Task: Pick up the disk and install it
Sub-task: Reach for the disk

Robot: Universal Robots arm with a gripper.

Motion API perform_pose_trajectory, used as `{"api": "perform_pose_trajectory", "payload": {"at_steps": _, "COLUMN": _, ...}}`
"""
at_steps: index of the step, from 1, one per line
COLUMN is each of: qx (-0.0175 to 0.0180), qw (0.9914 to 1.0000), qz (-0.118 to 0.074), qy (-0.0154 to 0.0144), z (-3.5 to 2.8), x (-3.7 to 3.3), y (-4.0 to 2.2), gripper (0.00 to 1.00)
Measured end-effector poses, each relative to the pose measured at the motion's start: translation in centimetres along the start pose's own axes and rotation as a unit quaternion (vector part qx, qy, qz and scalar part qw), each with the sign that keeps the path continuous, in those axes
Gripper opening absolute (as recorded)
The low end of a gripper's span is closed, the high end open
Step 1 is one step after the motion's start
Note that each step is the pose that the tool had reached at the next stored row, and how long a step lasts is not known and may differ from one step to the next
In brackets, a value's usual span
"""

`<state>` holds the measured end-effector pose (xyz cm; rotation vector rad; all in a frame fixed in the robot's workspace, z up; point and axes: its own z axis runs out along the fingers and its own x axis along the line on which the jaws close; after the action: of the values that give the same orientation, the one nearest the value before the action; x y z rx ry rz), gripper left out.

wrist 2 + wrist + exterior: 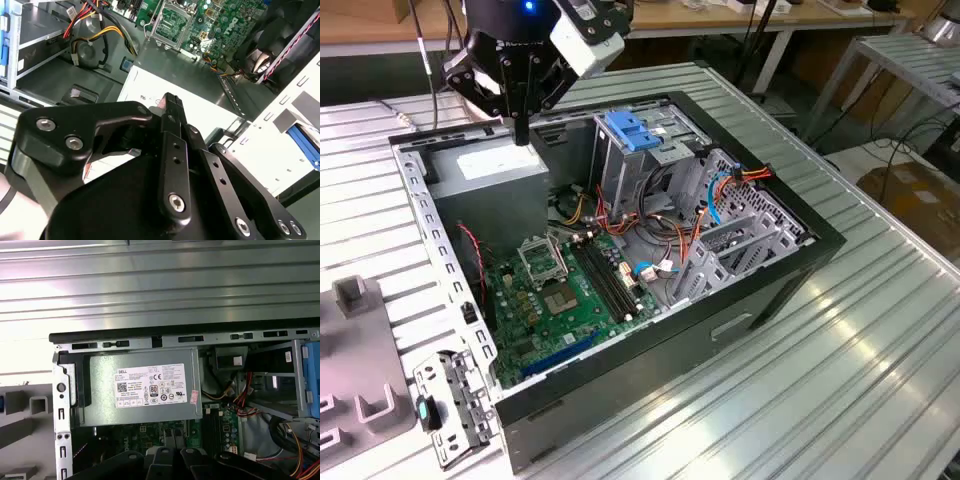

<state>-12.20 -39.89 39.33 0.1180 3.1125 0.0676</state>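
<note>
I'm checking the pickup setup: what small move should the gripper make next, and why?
Probably open the jaws: the gripper hangs over the grey power supply, jaws shut and empty, so it can grasp nothing yet.

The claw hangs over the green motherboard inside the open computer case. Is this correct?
Not the motherboard: in the exterior view the claw hangs over the grey metal box with the white sticker, inside the open computer case.

The table [880, 330] is glossy ribbed metal, the power supply [100, 390] dull grey metal with a paper sticker [150, 387], the gripper [523, 138] matt black.
</note>
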Motion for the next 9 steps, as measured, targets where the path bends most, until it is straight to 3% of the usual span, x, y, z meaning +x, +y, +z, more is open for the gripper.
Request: {"api": "perform_pose_trajectory", "payload": {"at_steps": 9, "qx": 0.0000, "qw": 1.00000, "qz": 0.000, "qy": 0.0000, "z": -0.01, "x": 0.44, "y": -0.03, "gripper": 0.11}}
